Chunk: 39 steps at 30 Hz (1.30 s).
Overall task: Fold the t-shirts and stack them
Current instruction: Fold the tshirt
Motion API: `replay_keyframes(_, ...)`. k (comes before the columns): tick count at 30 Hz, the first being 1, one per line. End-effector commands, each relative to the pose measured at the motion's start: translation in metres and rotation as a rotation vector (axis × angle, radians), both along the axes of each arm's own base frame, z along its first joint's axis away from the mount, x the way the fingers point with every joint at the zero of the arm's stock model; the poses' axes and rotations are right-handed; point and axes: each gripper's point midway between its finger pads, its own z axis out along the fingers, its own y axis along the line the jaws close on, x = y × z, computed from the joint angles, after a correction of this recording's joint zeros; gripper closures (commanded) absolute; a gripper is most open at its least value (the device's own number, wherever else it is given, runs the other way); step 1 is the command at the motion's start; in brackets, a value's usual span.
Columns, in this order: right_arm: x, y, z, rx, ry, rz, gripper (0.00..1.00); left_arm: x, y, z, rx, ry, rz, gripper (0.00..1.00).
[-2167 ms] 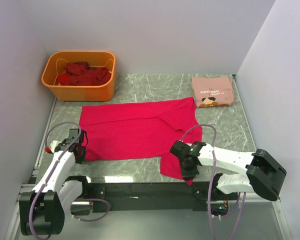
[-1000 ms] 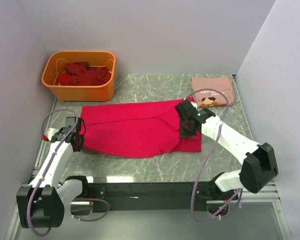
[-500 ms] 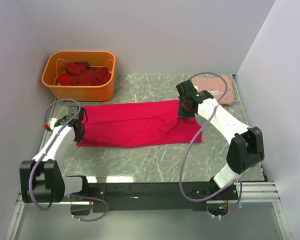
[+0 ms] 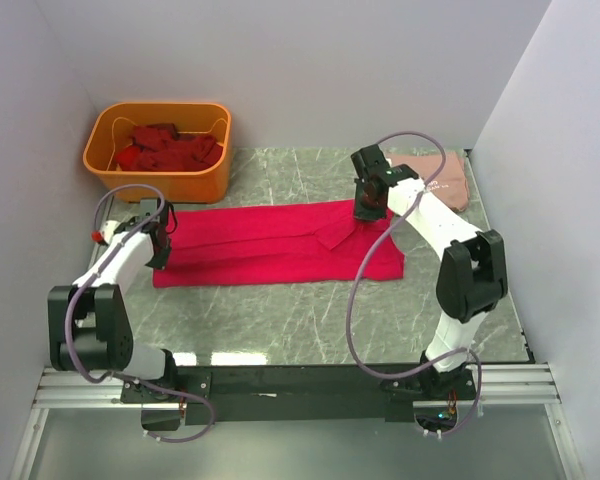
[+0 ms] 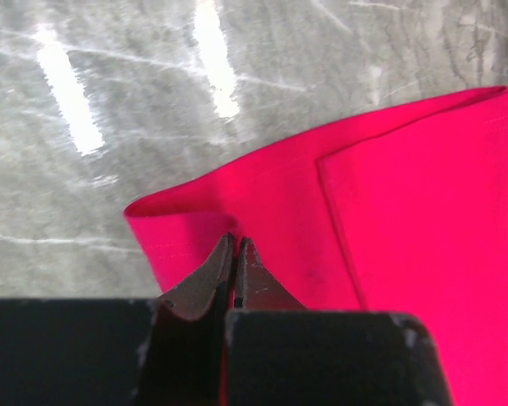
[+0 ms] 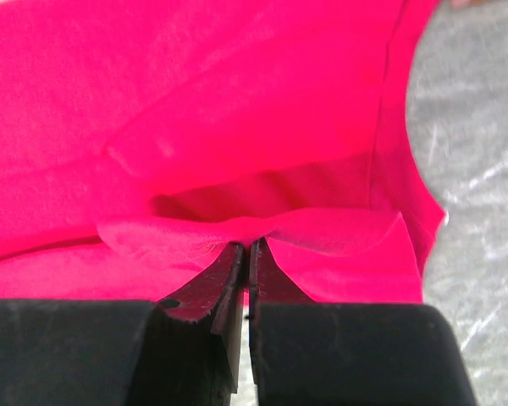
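The crimson-pink t-shirt (image 4: 270,245) lies across the middle of the table, partly folded lengthwise. My left gripper (image 4: 162,240) is shut on its left edge (image 5: 203,228). My right gripper (image 4: 365,212) is shut on a pinch of its cloth (image 6: 254,233) near the far right corner. The salmon-pink t-shirt (image 4: 450,180) lies folded at the back right, partly hidden by my right arm. Dark red t-shirts (image 4: 165,148) lie in the orange tub.
The orange tub (image 4: 158,180) stands at the back left, close behind the shirt's left end. White walls close in the left, back and right. Bare marble table (image 4: 310,320) shows in front of the shirt.
Both grippers carried the near edge of the crimson shirt away from me and over toward its far edge. The shirt went from spread flat to a narrow folded band.
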Motion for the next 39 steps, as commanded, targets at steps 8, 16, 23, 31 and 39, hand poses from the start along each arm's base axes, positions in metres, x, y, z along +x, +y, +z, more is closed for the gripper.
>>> replay_keyframes(8,0.081,0.003,-0.012,0.022,-0.045,-0.011,0.79,0.047,0.009,0.006,0.015,-0.013,-0.046,0.45)
replay_keyframes(16,0.076,0.009,0.017,0.078,-0.077,0.019,0.26,0.039,0.015,0.04,0.053,-0.063,-0.035,0.0)
replay_keyframes(23,0.016,0.049,-0.022,0.338,0.014,0.18,0.16,0.028,-0.013,0.038,-0.031,-0.112,-0.205,0.01)
replay_keyframes(31,0.028,0.096,-0.049,0.411,0.051,0.272,0.14,0.028,-0.031,0.045,-0.027,-0.161,-0.326,0.01)
replay_keyframes(39,0.1,0.152,-0.049,0.509,0.029,0.256,0.13,0.015,-0.025,0.057,0.022,-0.127,-0.346,0.01)
